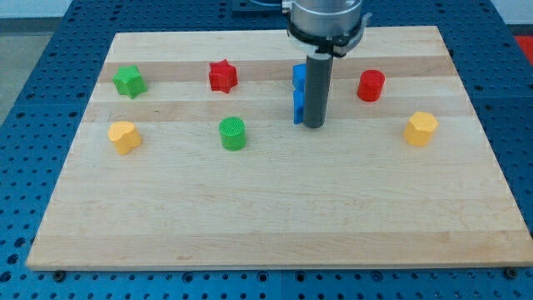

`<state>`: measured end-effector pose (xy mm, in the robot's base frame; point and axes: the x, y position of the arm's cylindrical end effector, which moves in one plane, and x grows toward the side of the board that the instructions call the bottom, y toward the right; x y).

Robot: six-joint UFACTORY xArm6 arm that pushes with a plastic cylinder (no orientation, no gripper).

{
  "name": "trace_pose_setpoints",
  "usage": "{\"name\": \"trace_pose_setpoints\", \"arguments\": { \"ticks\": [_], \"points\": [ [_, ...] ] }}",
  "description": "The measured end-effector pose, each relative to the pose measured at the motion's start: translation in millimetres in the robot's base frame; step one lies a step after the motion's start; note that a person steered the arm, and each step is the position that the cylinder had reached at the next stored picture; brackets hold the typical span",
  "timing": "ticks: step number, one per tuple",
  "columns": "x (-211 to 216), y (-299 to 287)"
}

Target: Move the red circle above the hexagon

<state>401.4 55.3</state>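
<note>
Your rod carries no jaws, and my tip point(314, 126) rests beside the blue blocks point(299, 92), left of the red circle point(371, 86), with the yellow hexagon point(421, 128) beyond.

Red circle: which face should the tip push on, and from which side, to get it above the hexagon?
Judging from the layout, contact the red circle on its left wall. The yellow hexagon lies to its lower right, so push rightward. My tip sits left of it, beside the blue blocks.

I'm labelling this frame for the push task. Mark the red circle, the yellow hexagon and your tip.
red circle point(371, 85), camera view, on its front side wall.
yellow hexagon point(421, 128), camera view, on its front face.
my tip point(314, 126), camera view, at the rod's lower end.
</note>
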Motion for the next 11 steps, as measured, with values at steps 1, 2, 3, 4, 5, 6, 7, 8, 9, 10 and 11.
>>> {"name": "trace_pose_setpoints", "arguments": {
  "ticks": [1, 2, 3, 4, 5, 6, 7, 8, 9, 10, 11],
  "points": [
    [-34.9, 2.3],
    [-69.0, 2.2],
    [-97.9, 2.2],
    [-110.4, 2.2],
    [-110.7, 2.0],
    [-55.9, 16.4],
    [-8.3, 6.9],
    [-4.4, -17.9],
    [-7.0, -36.1],
    [-23.7, -37.0],
    [-54.4, -28.4]
  ]
}}
